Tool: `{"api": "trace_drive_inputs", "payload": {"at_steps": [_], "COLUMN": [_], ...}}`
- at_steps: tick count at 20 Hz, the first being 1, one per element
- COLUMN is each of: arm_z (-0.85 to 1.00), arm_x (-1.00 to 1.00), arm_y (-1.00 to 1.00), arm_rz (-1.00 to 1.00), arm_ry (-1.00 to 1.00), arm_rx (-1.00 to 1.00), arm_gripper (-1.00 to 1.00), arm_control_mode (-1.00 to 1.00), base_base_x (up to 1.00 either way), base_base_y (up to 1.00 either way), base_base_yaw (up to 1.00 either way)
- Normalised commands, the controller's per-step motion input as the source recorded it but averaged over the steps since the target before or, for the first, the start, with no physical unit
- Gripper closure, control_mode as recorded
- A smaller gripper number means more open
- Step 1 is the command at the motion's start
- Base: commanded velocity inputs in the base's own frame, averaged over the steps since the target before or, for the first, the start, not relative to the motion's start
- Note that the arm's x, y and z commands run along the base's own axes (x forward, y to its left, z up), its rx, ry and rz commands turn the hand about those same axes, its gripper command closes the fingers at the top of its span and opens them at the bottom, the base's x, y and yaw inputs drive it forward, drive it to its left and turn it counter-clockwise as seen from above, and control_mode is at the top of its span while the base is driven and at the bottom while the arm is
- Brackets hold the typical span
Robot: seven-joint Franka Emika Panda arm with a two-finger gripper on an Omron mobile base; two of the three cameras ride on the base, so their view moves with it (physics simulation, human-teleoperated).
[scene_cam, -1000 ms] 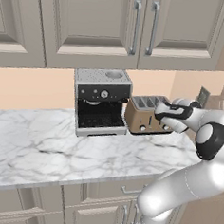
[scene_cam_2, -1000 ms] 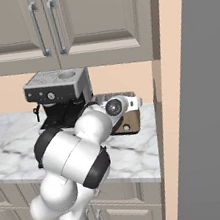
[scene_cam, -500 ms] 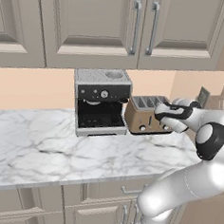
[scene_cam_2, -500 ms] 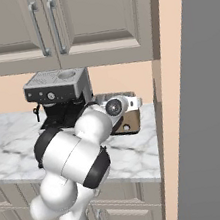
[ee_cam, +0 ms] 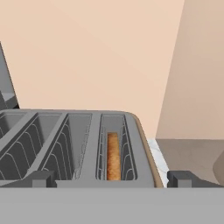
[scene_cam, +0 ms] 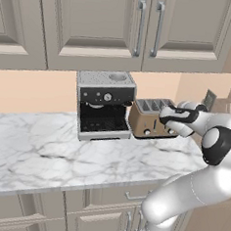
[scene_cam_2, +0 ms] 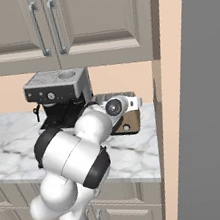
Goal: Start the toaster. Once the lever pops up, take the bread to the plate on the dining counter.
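Tool point(scene_cam: 163, 113) hangs with its jaws spread wide and empty in front of the toaster point(scene_cam: 147, 118). Your bread point(ee_cam: 113, 155) sits sunk in the end slot: light, crumbly; pinch its crust edge gently.

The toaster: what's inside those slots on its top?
In the hand view, the toaster holds one slice of bread sunk in its rightmost slot, crust edge up. The other slots show bare wire racks; their near ends are cut off from view.

A black and silver coffee machine point(scene_cam: 105, 106) stands on the marble worktop point(scene_cam: 46, 149). Beige cupboards point(scene_cam: 102, 25) hang at twelve o'clock above it. Drawers point(scene_cam: 24, 211) sit at six o'clock below.
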Motion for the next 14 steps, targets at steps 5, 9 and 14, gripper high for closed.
{"api": "trace_drive_inputs", "payload": {"at_steps": [5,9,14], "arm_z": [0.00,0.00,0.00], "arm_x": [0.00,0.00,0.00], "arm_y": [0.00,0.00,0.00], "arm_rz": [0.00,0.00,0.00], "arm_ry": [0.00,0.00,0.00], "arm_rx": [0.00,0.00,0.00], "arm_gripper": [-1.00,-1.00,-1.00], "arm_control_mode": [-1.00,-1.00,-1.00], "base_base_x": [0.00,0.00,0.00], "base_base_y": [0.00,0.00,0.00], "base_base_yaw": [0.00,0.00,0.00]}}
